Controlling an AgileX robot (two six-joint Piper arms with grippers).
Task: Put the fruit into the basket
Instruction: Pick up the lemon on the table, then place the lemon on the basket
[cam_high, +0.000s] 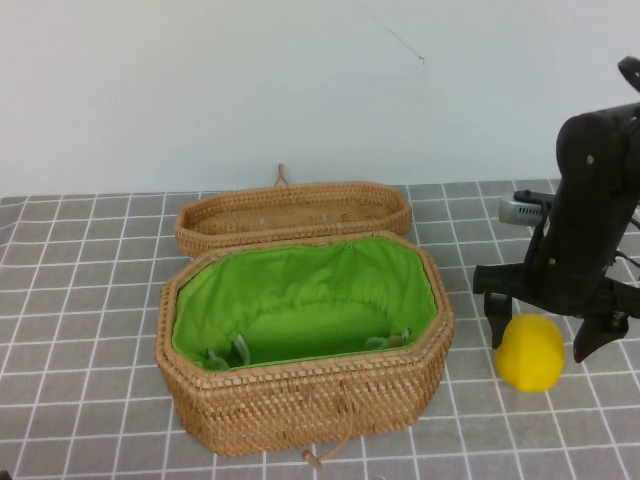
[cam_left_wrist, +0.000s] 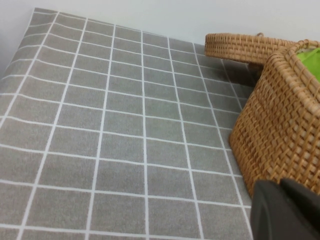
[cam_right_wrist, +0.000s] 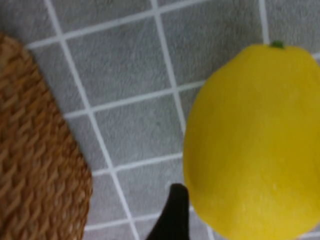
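The right gripper (cam_high: 544, 338) is straddling the fruit (cam_high: 530, 352) with jaws open, right of the basket (cam_high: 300, 395), nothing being grasped yet, while the left gripper (cam_left_wrist: 285, 210), jaws unclear, is sitting near-left.

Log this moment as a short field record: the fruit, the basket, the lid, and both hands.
fruit: small bright yellow lemon-like fruit, on the grey checked tablecloth, right of the basket, outside it
basket: deep octagonal tan wicker basket with green lining, open, no fruit inside
lid: shallow unlined wicker lid, just behind the basket
right hand: right hand, open, fingers straddling the fruit, no squeeze visible
left hand: left hand, only a dark part shows in its wrist view, low beside the basket's wall
task status: fruit not yet lifted
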